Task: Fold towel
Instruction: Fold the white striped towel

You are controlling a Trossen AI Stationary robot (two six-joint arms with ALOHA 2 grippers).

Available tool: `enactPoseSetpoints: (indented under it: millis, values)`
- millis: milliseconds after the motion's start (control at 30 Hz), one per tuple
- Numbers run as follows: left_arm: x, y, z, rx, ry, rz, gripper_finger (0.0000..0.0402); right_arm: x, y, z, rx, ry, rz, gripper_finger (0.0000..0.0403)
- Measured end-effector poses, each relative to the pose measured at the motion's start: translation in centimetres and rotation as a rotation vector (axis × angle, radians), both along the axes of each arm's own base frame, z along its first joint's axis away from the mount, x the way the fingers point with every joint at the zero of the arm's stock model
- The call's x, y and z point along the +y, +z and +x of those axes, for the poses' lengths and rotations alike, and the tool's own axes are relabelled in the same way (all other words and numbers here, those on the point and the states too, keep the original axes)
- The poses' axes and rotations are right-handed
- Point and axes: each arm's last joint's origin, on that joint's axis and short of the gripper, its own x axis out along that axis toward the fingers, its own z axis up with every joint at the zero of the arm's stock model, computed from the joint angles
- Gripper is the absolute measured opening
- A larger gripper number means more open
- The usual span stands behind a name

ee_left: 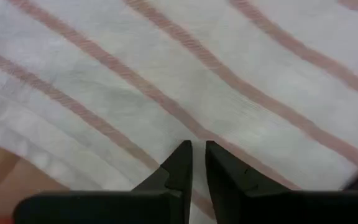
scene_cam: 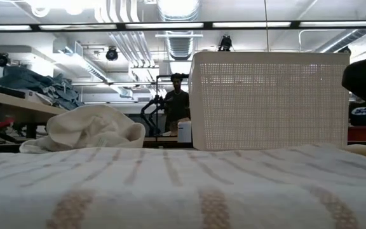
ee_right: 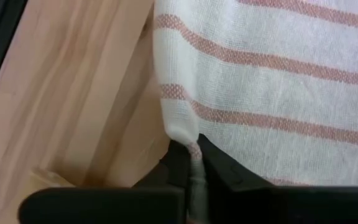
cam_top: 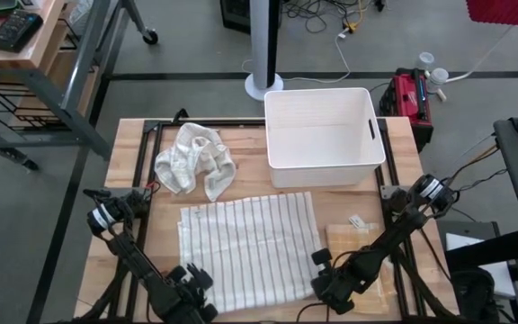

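The striped towel (scene_cam: 183, 191) is filling the bottom half of the low view, nearest the lens, and in the high view it is lying flat across the lower centre of the table (cam_top: 129, 135). It is looking thin, light and limp (the weave is showing through), so it will probably sag and slide unless both near corners are taken together. Above it, at centre right, the white basket (cam_top: 324, 135) is sitting; at upper left the crumpled cloth (cam_top: 196, 160) is lying.

The right gripper (ee_right: 193, 163) is pinching a puckered edge of the towel at lower right. The left gripper (ee_left: 197, 163) is sitting at lower left over the towel, fingers nearly pressed together; whether cloth is between them I cannot tell.

The arms are hiding the towel's near corners from above.
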Motion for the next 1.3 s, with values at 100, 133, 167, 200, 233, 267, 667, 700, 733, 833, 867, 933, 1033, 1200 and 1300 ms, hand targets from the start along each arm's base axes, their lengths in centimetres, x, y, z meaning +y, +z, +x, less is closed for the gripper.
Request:
enactPoseSetpoints:
  millis: [100, 133, 167, 200, 233, 267, 667, 700, 733, 833, 867, 933, 1033, 1200, 1300]
  values:
    - [-1.3, 1.2, 0.6, -0.072, -0.11, -0.048, 0.0036, 0.0, 0.2, 0.0, 0.003, -0.014, 0.012, 0.0014]
    - [-1.9, 1.7, 0.8, -0.121, -0.17, -0.071, 0.0036, -0.1, 0.3, -0.1, 0.006, -0.015, 0.015, 0.001]
    - [-2.5, 2.3, 1.1, -0.172, -0.232, -0.08, 0.0036, -0.1, 0.4, -0.1, 0.008, -0.014, 0.02, 0.0006]
    - [-3.0, 2.7, 1.2, -0.216, -0.278, -0.081, 0.0036, -0.1, 0.5, -0.2, 0.007, -0.013, 0.024, 0.0005]
    - [-3.2, 3.0, 1.3, -0.243, -0.308, -0.08, 0.0036, -0.1, 0.5, -0.2, 0.007, -0.014, 0.026, 0.0005]
    - [-3.4, 3.2, 1.2, -0.25, -0.319, -0.077, 0.0036, -0.1, 0.6, -0.2, 0.007, -0.02, 0.029, 0.0006]
    - [-3.8, 2.2, 1.9, -0.264, -0.278, -0.1, 0.0058, 0.0, 0.7, -0.2, 0.001, -0.031, 0.044, 0.0008]
    - [-3.8, 2.2, 2.0, -0.264, -0.264, -0.114, 0.0069, 0.0, 0.7, -0.2, 0.0, -0.031, 0.044, 0.0008]
    - [-3.8, 2.2, 2.0, -0.263, -0.255, -0.12, 0.0082, 0.0, 0.7, -0.1, 0.0, -0.03, 0.044, 0.0008]
    - [-3.8, 2.1, 1.9, -0.252, -0.251, -0.118, 0.0126, 0.0, 0.7, -0.1, -0.002, -0.03, 0.045, 0.0008]
    - [-3.7, 2.1, 1.8, -0.242, -0.256, -0.108, 0.014, 0.0, 0.7, -0.1, -0.002, -0.031, 0.046, 0.0008]
    - [-3.4, 1.9, 1.6, -0.212, -0.264, -0.075, 0.0163, 0.0, 0.7, -0.1, -0.003, -0.032, 0.046, 0.0008]
    - [-3.0, 1.4, 1.3, -0.168, -0.261, -0.055, 0.0182, 0.0, 0.7, -0.1, -0.005, -0.03, 0.047, 0.0008]
    - [-2.4, -0.1, 0.8, -0.103, -0.304, -0.068, 0.0183, 0.0, 0.7, -0.1, -0.006, -0.029, 0.046, 0.0008]
    - [-2.2, -0.9, 0.6, -0.102, -0.345, -0.079, 0.0177, 0.0, 0.7, -0.1, -0.007, -0.028, 0.046, 0.0008]
